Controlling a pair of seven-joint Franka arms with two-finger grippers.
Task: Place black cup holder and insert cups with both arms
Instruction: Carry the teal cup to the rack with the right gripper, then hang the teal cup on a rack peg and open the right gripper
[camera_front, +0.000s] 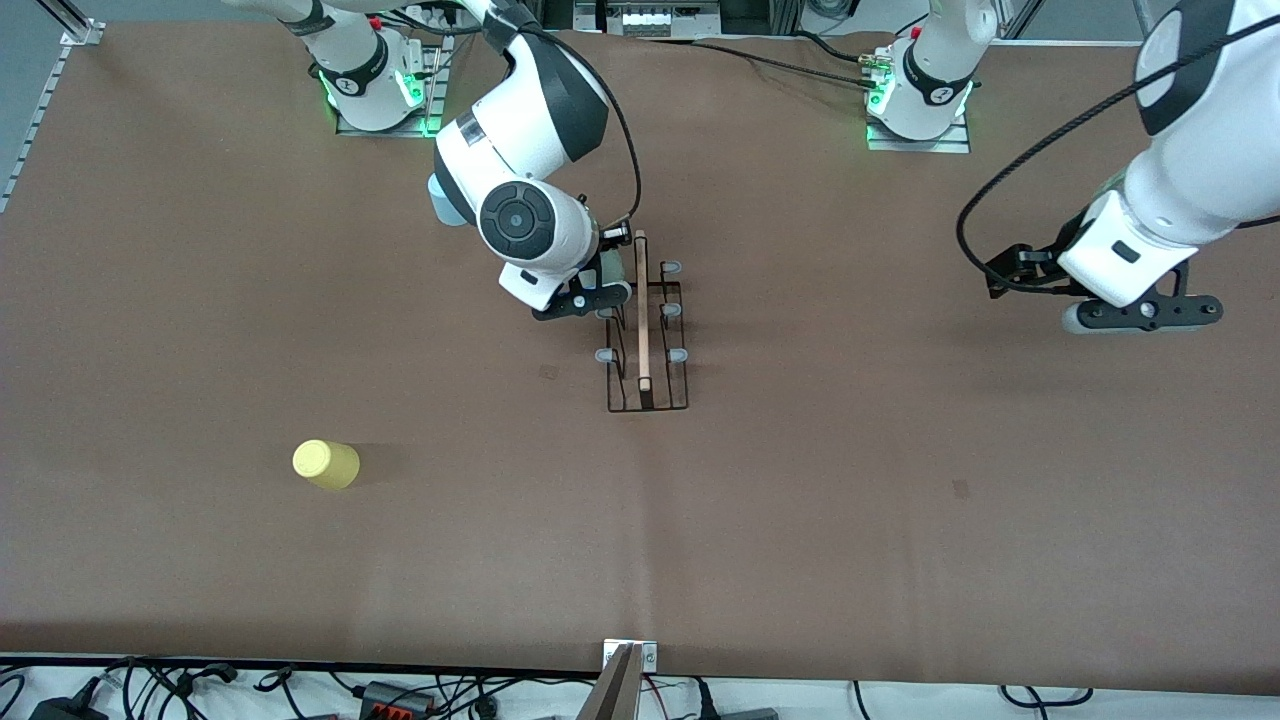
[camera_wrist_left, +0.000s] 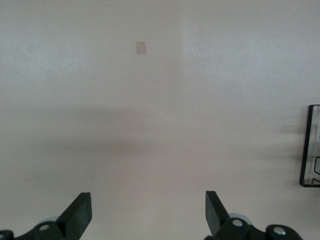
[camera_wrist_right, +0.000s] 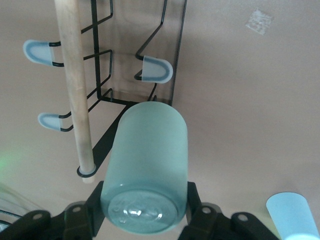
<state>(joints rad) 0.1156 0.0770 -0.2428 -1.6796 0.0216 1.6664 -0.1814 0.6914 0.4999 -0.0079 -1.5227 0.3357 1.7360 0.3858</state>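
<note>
Brown table (camera_front: 800, 480): right hand (camera_wrist_right: 145, 210) grips green cup (camera_wrist_right: 145, 170) beside black cup holder (camera_front: 647, 330).

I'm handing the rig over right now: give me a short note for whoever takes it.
Right pincer: shut on the green cup, over the rack, by its pegs at the end nearer the arm bases.
Left pincer: open, empty, waiting over bare table at its own end.
Done: rack stands mid-table.
Left: all three cups. Yellow cup is nearer the front camera, toward the right arm's end; blue cup is by the right arm's base.
</note>
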